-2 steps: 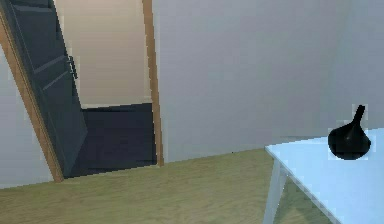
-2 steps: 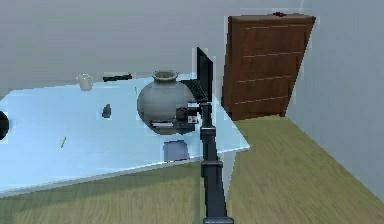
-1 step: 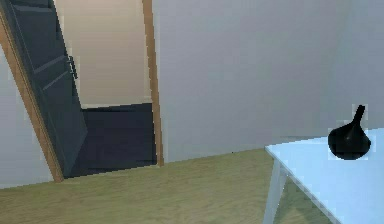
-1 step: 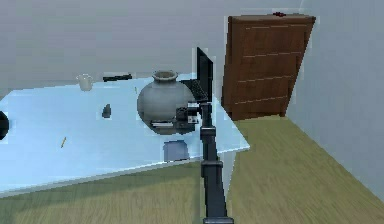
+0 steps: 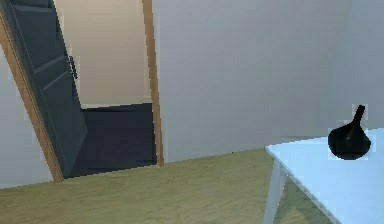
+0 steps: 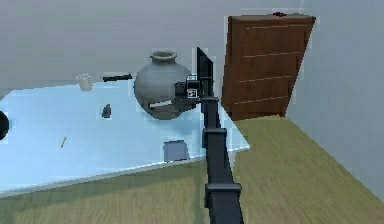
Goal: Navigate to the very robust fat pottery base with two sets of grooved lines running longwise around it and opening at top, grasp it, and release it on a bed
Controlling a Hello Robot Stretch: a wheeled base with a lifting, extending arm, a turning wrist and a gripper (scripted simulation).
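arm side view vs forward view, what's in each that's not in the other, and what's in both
Arm side view: a fat grey pot on the table, the arm with the gripper at the pot, a cup, a flat dark square and a wooden dresser.
Forward view: an open dark door and the doorway beside it.
Both: the pale table, the wood floor, and probably the black flask, which looks like the dark blob at the arm side view's left edge.
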